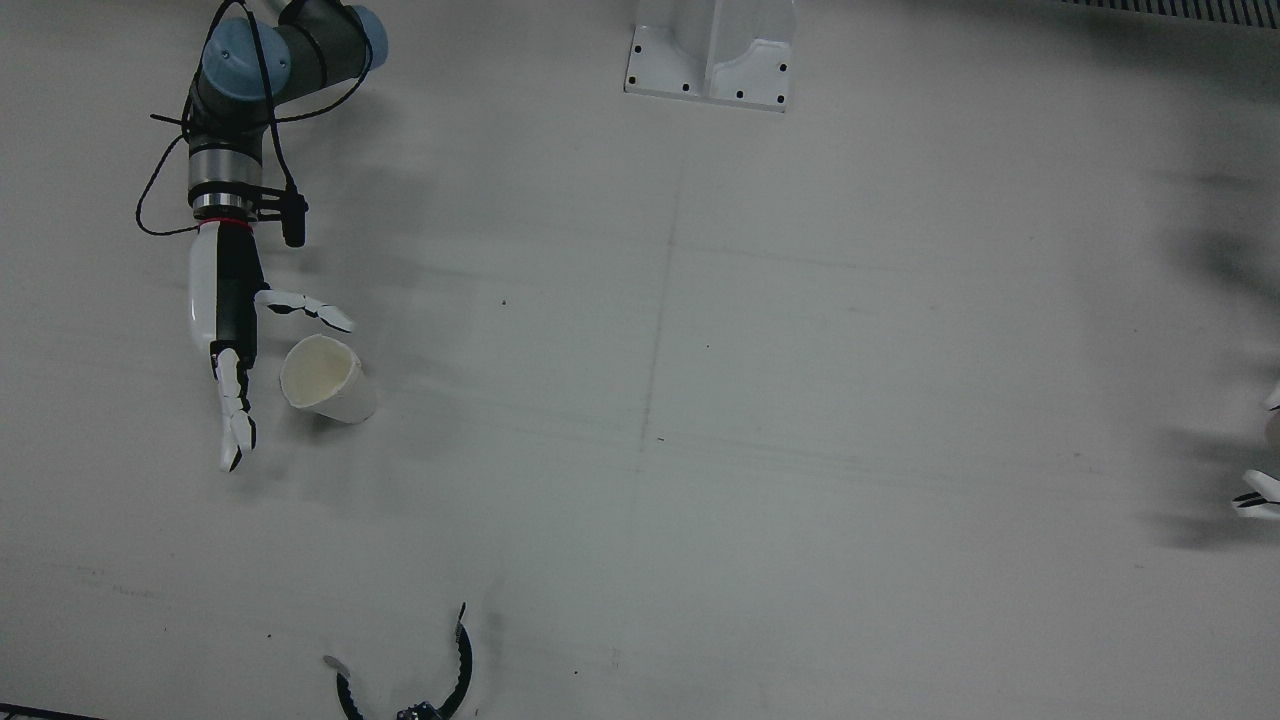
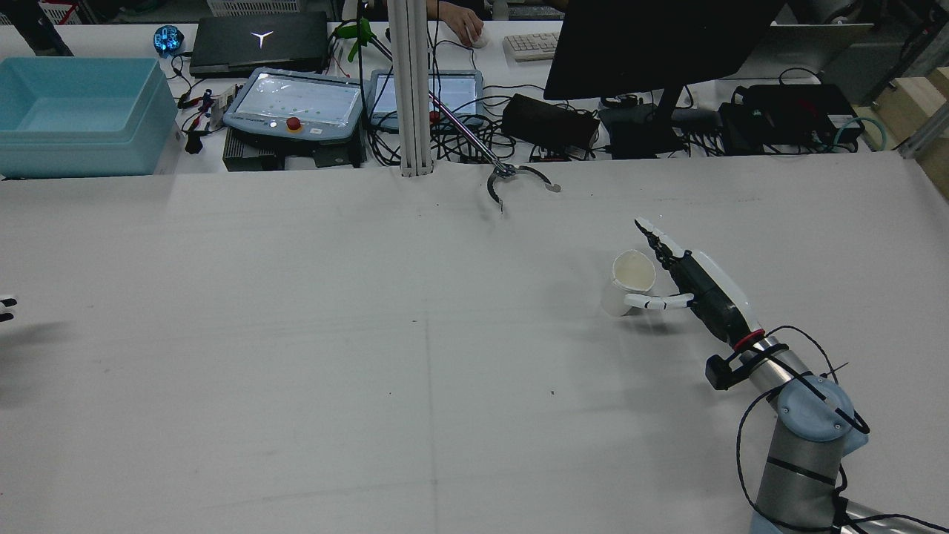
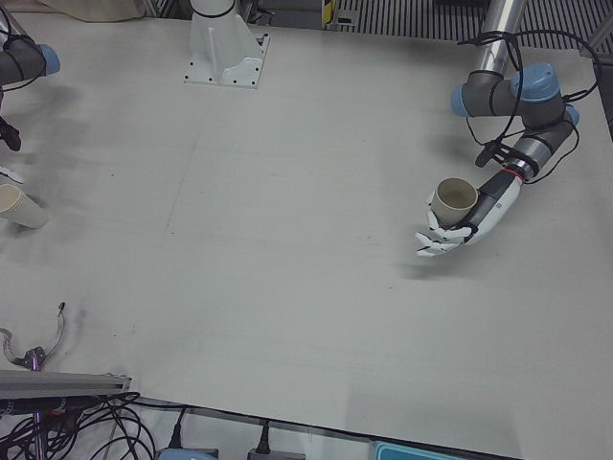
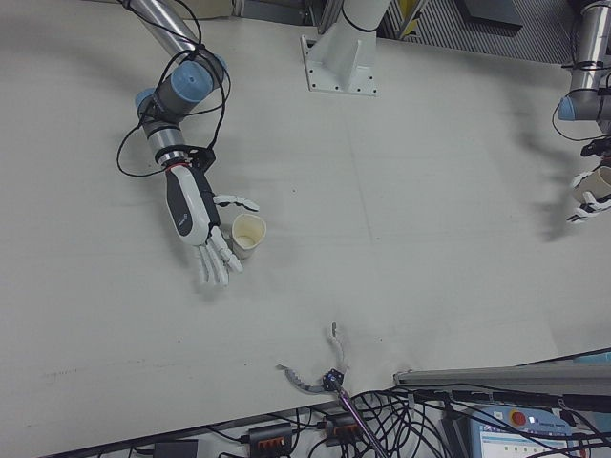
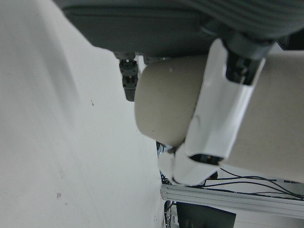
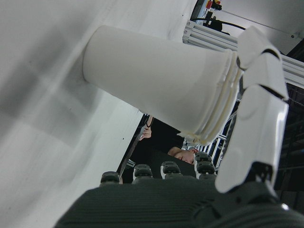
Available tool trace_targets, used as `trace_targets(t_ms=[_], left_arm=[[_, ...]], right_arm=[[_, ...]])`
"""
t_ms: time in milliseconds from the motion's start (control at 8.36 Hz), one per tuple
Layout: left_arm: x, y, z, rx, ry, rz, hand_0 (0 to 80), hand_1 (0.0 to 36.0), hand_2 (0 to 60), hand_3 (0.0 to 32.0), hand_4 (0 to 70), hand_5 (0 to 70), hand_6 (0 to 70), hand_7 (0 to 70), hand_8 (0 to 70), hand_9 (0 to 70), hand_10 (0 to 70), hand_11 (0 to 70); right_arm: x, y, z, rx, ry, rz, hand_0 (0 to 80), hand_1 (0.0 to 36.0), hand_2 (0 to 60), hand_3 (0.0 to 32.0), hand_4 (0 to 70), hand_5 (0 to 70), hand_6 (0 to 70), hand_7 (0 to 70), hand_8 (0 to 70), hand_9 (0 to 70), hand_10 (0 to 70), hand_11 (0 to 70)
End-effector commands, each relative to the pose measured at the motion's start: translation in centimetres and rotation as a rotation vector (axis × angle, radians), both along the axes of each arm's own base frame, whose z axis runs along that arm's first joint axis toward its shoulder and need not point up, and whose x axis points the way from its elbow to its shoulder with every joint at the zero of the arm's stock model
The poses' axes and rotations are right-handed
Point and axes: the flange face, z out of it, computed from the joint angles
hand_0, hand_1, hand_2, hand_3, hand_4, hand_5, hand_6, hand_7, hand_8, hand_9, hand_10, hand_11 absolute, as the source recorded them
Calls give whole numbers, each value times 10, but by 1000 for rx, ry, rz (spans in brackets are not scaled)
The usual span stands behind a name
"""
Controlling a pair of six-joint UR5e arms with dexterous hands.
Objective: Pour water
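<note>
The left hand (image 3: 458, 230) holds a beige paper cup (image 3: 452, 199) aloft; the right hand (image 4: 203, 229), fingers spread wide, flanks a white paper cup (image 4: 247, 234) at its 3 o'clock.

No readable text anywhere — only a Y-shaped logo on the laptop (image 2: 259, 44).

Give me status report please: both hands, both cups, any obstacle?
Left hand shut on beige cup, lifted. Right hand open beside white cup, standing on table. Nothing between them.
</note>
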Motion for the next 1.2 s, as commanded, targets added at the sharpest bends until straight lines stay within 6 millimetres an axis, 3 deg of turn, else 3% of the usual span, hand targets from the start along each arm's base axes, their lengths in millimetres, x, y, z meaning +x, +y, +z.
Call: trace_targets(t_ms=[0,120,239,359,598,718,838,957,1077], left_arm=[[-1,2,4,-5,-4,-1,800,360,600,0,700,700,288,360,159,202,117,208],[-1,1,5,-7,-4,-1,800,360,588,0,700,700,289,360,159,203,117,208],[-1,2,9,-9,-9,-1,800,360,586,0,700,700,288,359,159,203,117,209],[-2,3,12,-12,-10,-3,800,360,575,0,700,700,289,359,160,205,119,213],[-2,3,16,-18,-12,-3,800,360,566,0,699,700,290,358,160,205,120,213],[-2,3,18,-17,-14,-3,800,360,553,0,700,700,290,358,160,205,120,214],[-2,4,20,-18,-12,-3,800,360,547,0,700,700,290,357,160,205,120,214],[-2,4,20,-18,-12,-3,800,360,545,0,700,700,290,357,160,204,120,214],[-2,3,19,-15,-11,-3,800,360,542,0,700,700,289,356,160,204,120,213]], right_arm=[[-15,-6,1,-3,7,-5,521,232,208,52,0,83,92,36,68,50,0,0],[-19,-10,-1,-2,6,-4,525,235,221,28,0,91,126,73,91,71,0,0],[-24,-13,-3,0,5,-4,526,236,218,66,0,96,137,80,93,72,0,0],[-30,-16,-8,4,1,-5,525,234,222,74,0,101,160,106,103,83,0,0],[-30,-18,-12,5,-12,14,553,265,275,40,0,122,248,266,127,124,0,0],[-31,-17,-16,5,-24,30,602,319,349,2,0,144,318,399,165,181,0,0],[-33,-18,-21,11,-33,30,648,355,415,0,0,160,364,482,195,227,0,0],[-33,-18,-32,22,-53,29,781,360,547,0,77,183,439,579,277,344,0,0],[-30,-17,-44,36,-75,32,753,360,568,0,113,185,466,601,306,384,0,0]])
